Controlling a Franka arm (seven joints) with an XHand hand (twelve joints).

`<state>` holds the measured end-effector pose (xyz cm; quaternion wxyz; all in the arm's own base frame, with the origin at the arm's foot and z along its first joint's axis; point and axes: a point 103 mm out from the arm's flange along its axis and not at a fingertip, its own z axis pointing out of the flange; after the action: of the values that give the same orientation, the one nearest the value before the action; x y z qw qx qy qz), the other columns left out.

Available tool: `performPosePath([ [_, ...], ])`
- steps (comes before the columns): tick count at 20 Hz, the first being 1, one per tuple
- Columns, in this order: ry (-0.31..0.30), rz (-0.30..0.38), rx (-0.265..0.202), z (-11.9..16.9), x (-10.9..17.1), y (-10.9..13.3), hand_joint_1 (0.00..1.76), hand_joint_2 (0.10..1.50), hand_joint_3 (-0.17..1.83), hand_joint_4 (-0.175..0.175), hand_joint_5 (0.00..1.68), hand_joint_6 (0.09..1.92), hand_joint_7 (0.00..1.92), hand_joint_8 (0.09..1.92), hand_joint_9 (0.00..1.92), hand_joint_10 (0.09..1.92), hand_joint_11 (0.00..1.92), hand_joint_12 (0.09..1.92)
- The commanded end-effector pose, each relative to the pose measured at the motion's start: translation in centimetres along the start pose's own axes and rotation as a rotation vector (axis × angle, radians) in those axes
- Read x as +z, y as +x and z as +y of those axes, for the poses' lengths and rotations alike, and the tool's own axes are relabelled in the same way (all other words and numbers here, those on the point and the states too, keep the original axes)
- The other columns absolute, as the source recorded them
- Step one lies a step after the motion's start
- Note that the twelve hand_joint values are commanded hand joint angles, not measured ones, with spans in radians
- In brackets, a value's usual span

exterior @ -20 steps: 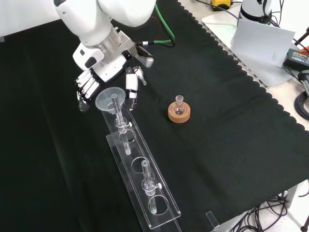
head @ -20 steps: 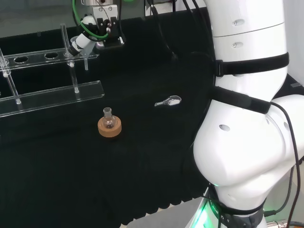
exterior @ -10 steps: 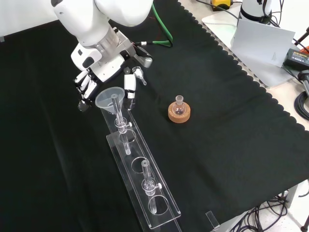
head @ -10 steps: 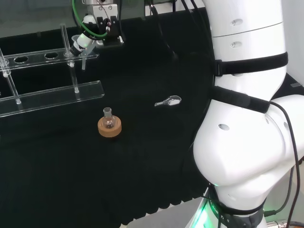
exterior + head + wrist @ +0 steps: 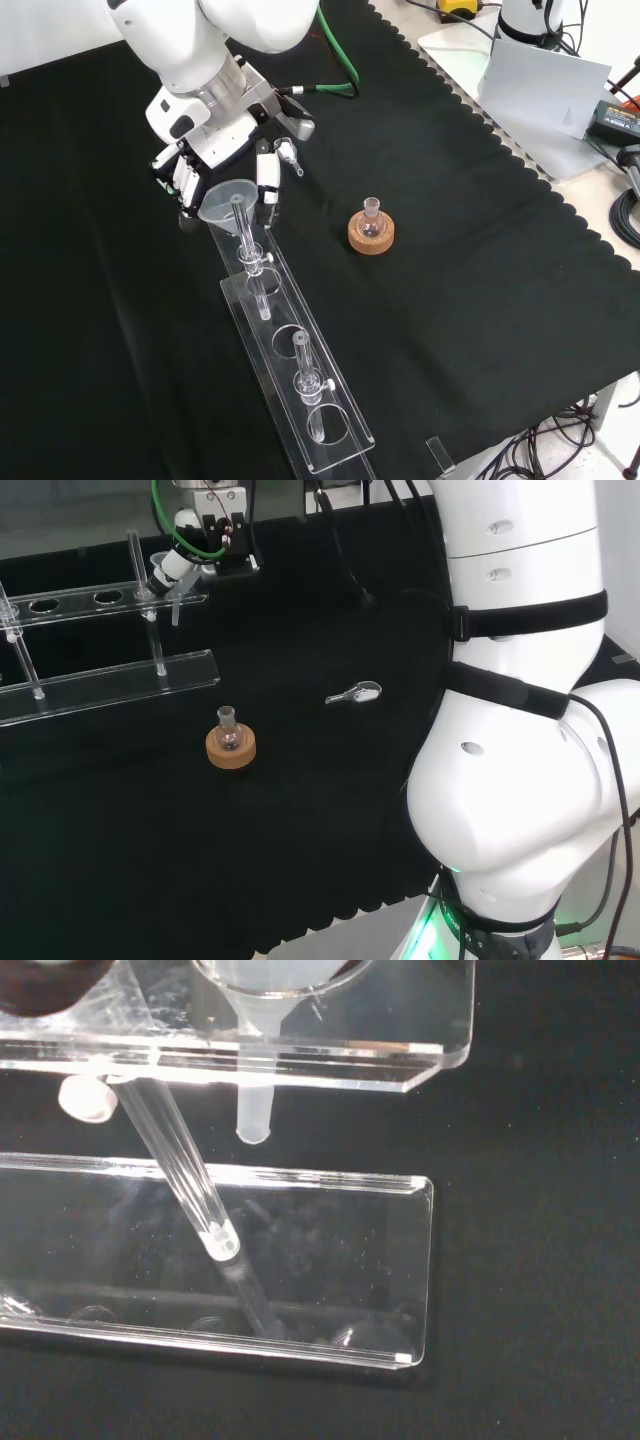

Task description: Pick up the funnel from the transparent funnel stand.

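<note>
The clear funnel [image 5: 226, 198] sits in the end hole of the transparent funnel stand [image 5: 300, 395], with its stem [image 5: 253, 1110] hanging below the upper shelf [image 5: 400, 1052]. In the front view the hand [image 5: 222, 150] is over the funnel's far side. Its fingers [image 5: 183, 183] are to the left of the funnel's rim and the thumb [image 5: 268, 188] is to the right. Both stand close to the rim, and I cannot see a touch. In the head view the hand [image 5: 180, 560] hangs at the stand's right end [image 5: 190, 598].
A small round flask on a cork ring [image 5: 372, 231] stands right of the stand in the front view. A small pear-shaped glass flask lies on the cloth in the head view. Upright clear rods [image 5: 175, 1165] join the stand's shelf and base plate [image 5: 330, 1260].
The fingers have swung in from the left toward the funnel's rim, narrowing the gap to the thumb. The funnel has stayed seated in the stand.
</note>
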<state>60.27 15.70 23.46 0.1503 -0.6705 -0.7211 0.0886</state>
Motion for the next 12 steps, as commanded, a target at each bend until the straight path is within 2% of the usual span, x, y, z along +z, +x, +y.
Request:
performPosePath([
  [1,-0.010,-0.015,-0.004,0.0,-0.2,0.0,0.71,0.75,0.08,0.019,0.70,0.12,0.85,0.44,0.67,0.53,0.00,1.40],
  [8,-0.042,-0.038,-0.011,-0.3,-1.4,-0.2,0.74,0.75,0.10,0.020,0.76,0.18,0.94,0.44,0.72,0.49,0.00,1.45],
  [12,-0.061,-0.059,-0.021,-0.5,-2.3,-0.3,0.75,0.71,0.18,0.023,0.73,0.46,1.04,0.42,0.78,0.44,0.00,1.48],
])
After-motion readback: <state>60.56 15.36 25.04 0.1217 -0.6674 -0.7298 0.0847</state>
